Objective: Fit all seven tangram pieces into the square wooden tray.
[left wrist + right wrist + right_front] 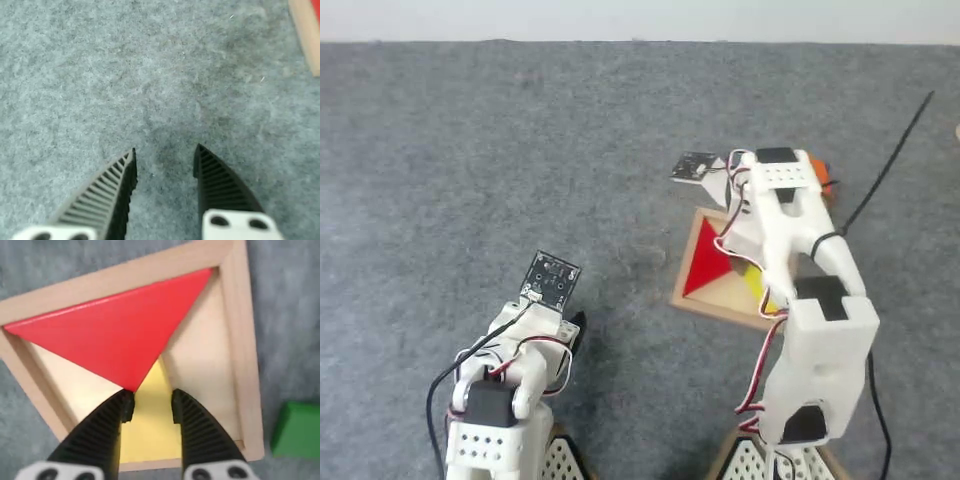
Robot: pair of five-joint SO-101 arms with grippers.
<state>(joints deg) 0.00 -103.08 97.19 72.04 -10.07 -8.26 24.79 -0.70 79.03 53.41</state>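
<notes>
Judging from the high view, the filling of the wooden tray is at an early stage: it lies on the grey worktop toward the right edge, with one red triangle and one yellow piece inside it. The right arm reaches over the tray, and one orange piece peeks out beyond that arm, on the side toward the far edge. The left arm sits near the front edge, well apart from the tray. From the left wrist, the left gripper hangs over bare worktop with its jaws spread and nothing between them; a corner of the tray's rim shows farther off. From the right wrist, the right gripper is down in the tray just at the red triangle's tip, jaws shut on the yellow piece. One green piece lies on the worktop just outside the tray's rim. By count: one tray, two pieces seated, two seen loose, so four of seven in sight. The next move probably calls for letting go of the yellow piece, lifting clear of the tray, taking a loose piece such as the green one, and turning it to match a bare stretch of the tray floor.
</notes>
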